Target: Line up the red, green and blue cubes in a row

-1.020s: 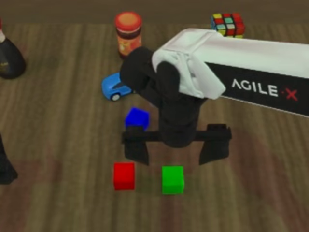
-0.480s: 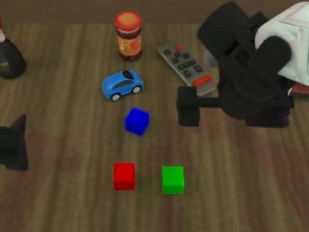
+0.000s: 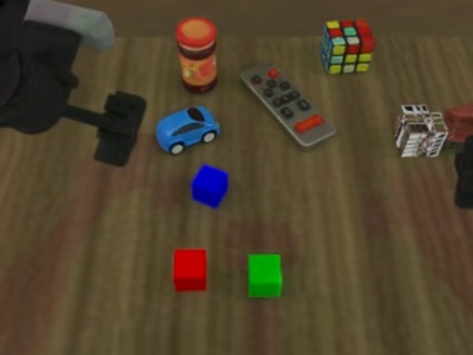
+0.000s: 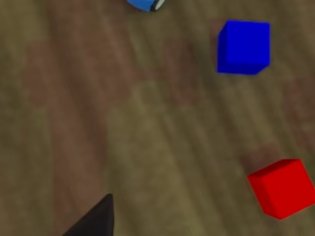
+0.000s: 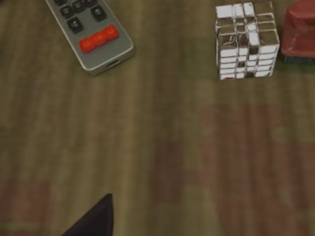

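Left gripper (image 3: 117, 138) up at the bench's far-left; can't tell if its fingers are parted or pinched, and nothing's visibly held. Blue cube (image 3: 210, 185) sits off to the right of those fingers and nearer the bench's front edge, just past the toy car (image 3: 187, 130). Red cube (image 3: 190, 268) & green cube (image 3: 264, 274) already side by side in front, apart; blue's out of line. Right gripper (image 3: 464, 171) parked at far-right edge, finger state can't tell. Left arm's clearly nearer blue, so likely its job.

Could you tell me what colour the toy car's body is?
Light blue with dark windows; the car shows best in the top view.
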